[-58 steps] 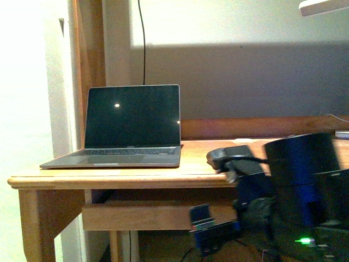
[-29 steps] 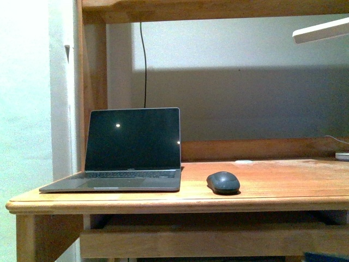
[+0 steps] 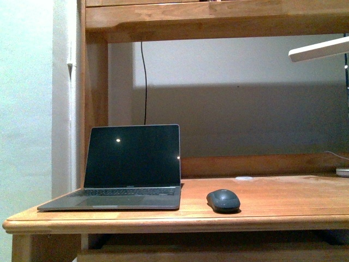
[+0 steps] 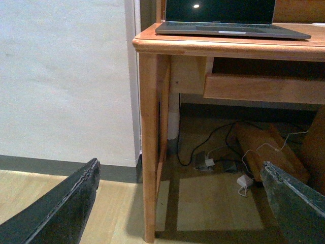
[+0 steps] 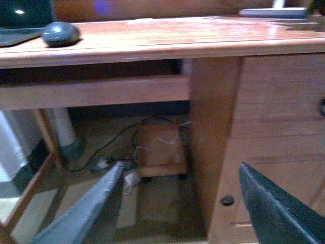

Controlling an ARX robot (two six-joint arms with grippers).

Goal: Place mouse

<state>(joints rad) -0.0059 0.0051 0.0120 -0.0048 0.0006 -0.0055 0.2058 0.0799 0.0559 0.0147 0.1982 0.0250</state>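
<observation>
The dark grey mouse [image 3: 223, 200] lies on the wooden desk [image 3: 272, 210], just right of the open laptop [image 3: 131, 164], with nothing touching it. It also shows in the right wrist view as the mouse [image 5: 60, 33] near the desk's front edge. Neither arm appears in the front view. My left gripper [image 4: 177, 203] hangs open below desk height, beside the desk leg [image 4: 149, 147], with only floor between its fingers. My right gripper [image 5: 183, 208] is open too, low in front of the desk's cabinet [image 5: 269, 132], holding nothing.
A small white disc [image 3: 244, 178] lies at the back of the desk. A white lamp head [image 3: 319, 49] juts in from the right, under a wooden shelf [image 3: 218, 19]. Cables and a small wooden box [image 5: 158, 150] sit on the floor beneath the desk.
Earlier the right arm stood at the desk edge by the mouse. It has dropped out of the front view, leaving the mouse lying alone. The front view has risen.
</observation>
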